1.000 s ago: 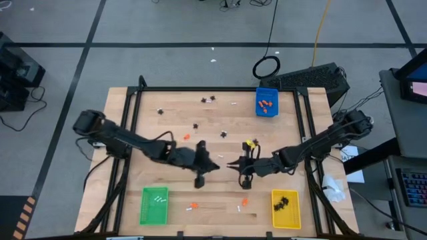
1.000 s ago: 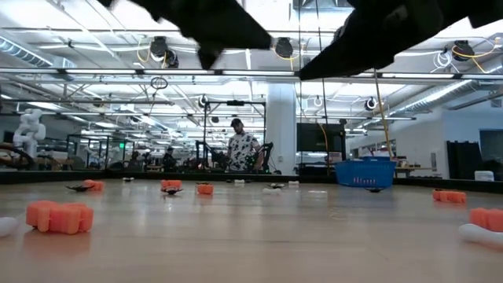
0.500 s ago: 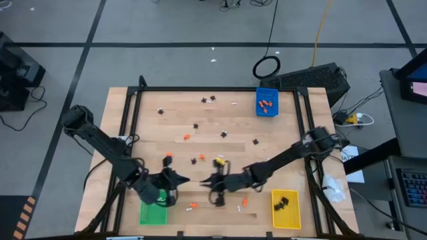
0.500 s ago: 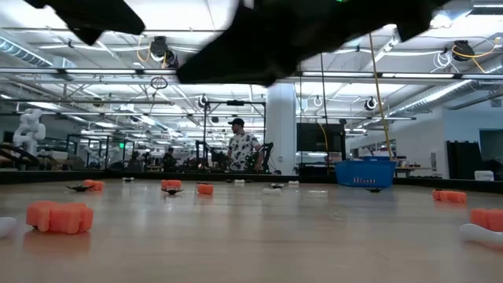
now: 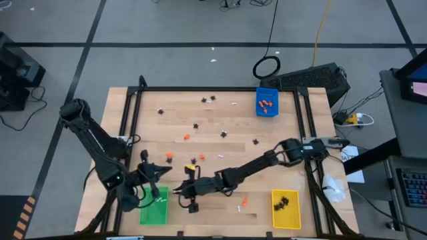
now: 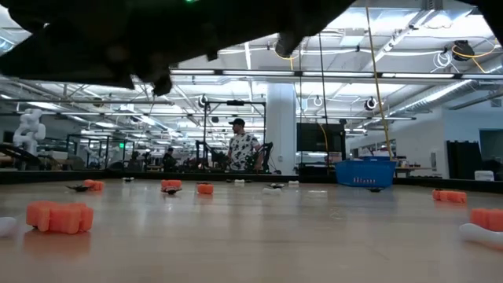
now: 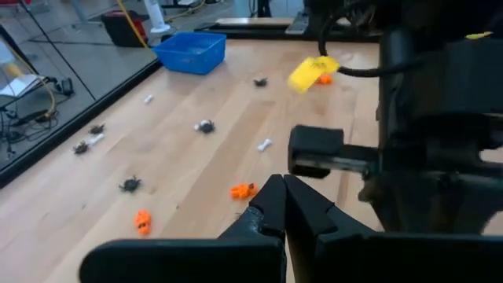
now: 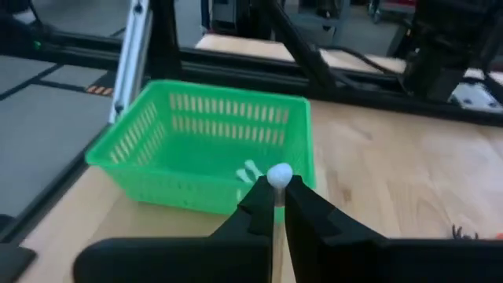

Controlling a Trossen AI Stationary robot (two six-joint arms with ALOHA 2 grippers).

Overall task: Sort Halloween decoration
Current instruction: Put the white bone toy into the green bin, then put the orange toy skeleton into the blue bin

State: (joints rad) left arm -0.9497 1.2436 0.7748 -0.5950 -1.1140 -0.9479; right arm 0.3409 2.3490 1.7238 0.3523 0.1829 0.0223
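My right gripper [image 8: 275, 196] is shut on a white bone-like stick [image 8: 279, 174] just right of the green tray [image 8: 212, 141], which holds white sticks [image 5: 159, 200]. In the high view the right gripper [image 5: 177, 192] reaches far across toward the table's near left. My left gripper [image 7: 280, 192] is shut and holds nothing; it hovers at the green tray's far edge [image 5: 159, 171]. Orange lumps [image 5: 169, 155], black spider shapes [image 5: 195, 125] and white sticks [image 5: 239, 209] lie scattered on the wood. My right gripper pinches the white stick between its two fingertips, and the stick's rounded end [image 8: 280, 173] pokes out past the tips. The fingers come nearly level from the table's right, pointing at the green tray. The stick is lifted clear of the table.
A blue tray [image 5: 267, 102] with orange lumps stands at the far right, a yellow tray [image 5: 285, 208] with black spiders at the near right. The right arm [image 7: 440, 118] stretches close beside my left gripper. A person [image 6: 242, 149] stands in the room beyond.
Both arms have swung from the table's middle toward its near left. My left gripper has drawn back to the green tray's far edge and turned about. My right gripper has travelled left and a little down toward the green tray. Both stayed shut.
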